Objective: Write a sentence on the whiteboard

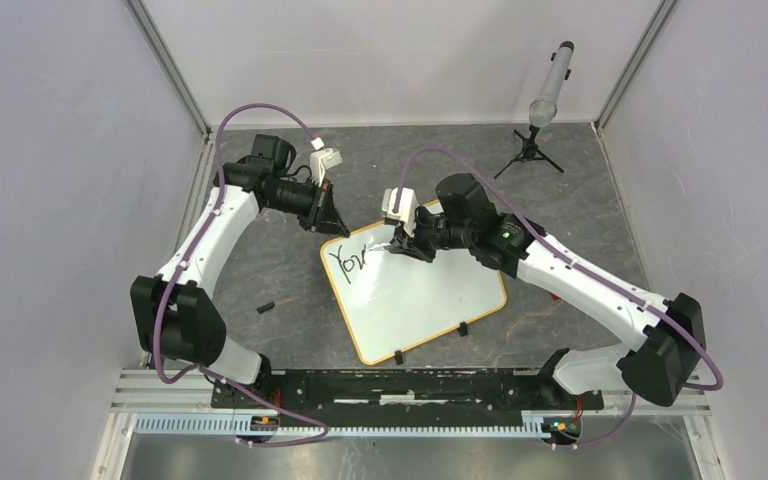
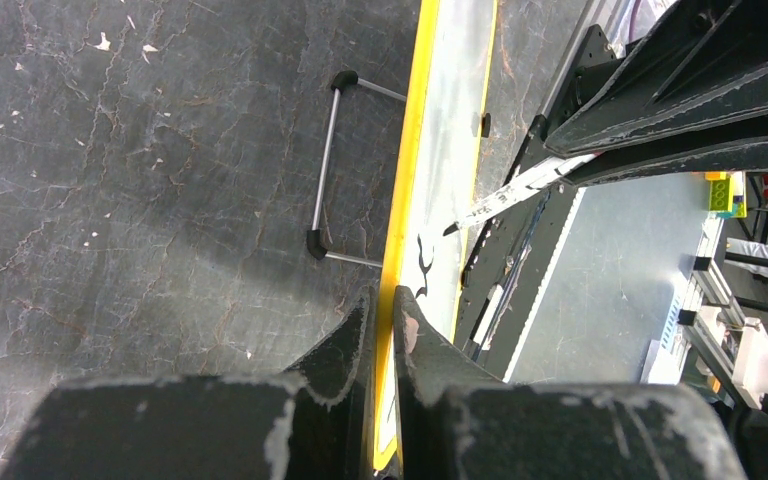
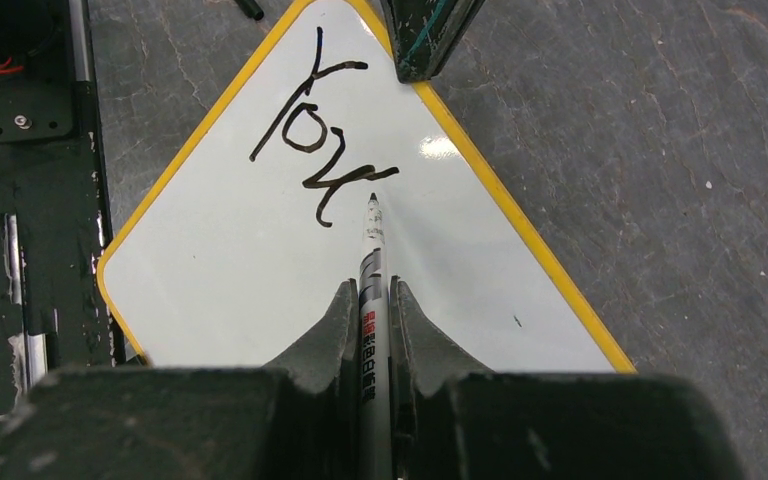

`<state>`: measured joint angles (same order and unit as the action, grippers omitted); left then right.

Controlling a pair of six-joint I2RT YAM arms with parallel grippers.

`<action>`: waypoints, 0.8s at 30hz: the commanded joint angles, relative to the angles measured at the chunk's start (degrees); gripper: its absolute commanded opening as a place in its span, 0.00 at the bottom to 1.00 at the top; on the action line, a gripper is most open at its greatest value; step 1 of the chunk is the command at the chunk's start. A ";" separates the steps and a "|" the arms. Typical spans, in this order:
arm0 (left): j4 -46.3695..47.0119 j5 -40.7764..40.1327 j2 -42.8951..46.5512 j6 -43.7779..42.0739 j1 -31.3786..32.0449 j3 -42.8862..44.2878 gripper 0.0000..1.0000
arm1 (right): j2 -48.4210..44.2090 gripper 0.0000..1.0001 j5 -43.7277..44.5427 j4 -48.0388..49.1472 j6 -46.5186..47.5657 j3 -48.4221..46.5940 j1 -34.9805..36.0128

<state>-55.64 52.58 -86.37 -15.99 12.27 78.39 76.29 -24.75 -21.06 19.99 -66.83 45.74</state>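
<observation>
Grey marbled tabletop (image 1: 290, 270) between pale walls (image 1: 40, 150), whiteboard (image 1: 420, 300) askew at centre

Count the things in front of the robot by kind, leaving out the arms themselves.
whiteboard: 1
marker: 1
small black piece: 1
tripod with grey tube: 1
Total: 4

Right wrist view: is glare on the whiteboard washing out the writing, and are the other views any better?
Right wrist: one small glare spot on the glossy white orange-framed whiteboard, right of the black marker strokes, which read sharp. Left wrist: board seen edge-on, grey sheen across it, strokes barely legible. Top external: even light, soft shadows, writing small but clear.
</observation>
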 commanded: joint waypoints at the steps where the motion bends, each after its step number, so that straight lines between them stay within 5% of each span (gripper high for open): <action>1: -2.58 0.86 0.00 -1.41 1.92 0.65 0.02 | 1.01 0.00 0.62 1.58 1.08 -0.06 -0.12; 24: -2.55 0.91 0.15 -1.50 1.97 0.45 0.02 | -1.82 0.00 1.45 2.08 1.28 5.78 -0.07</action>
<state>-55.59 52.01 -86.37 -16.16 12.38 78.39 75.18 -24.82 -19.73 21.06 -61.43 45.76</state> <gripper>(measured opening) 0.127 0.144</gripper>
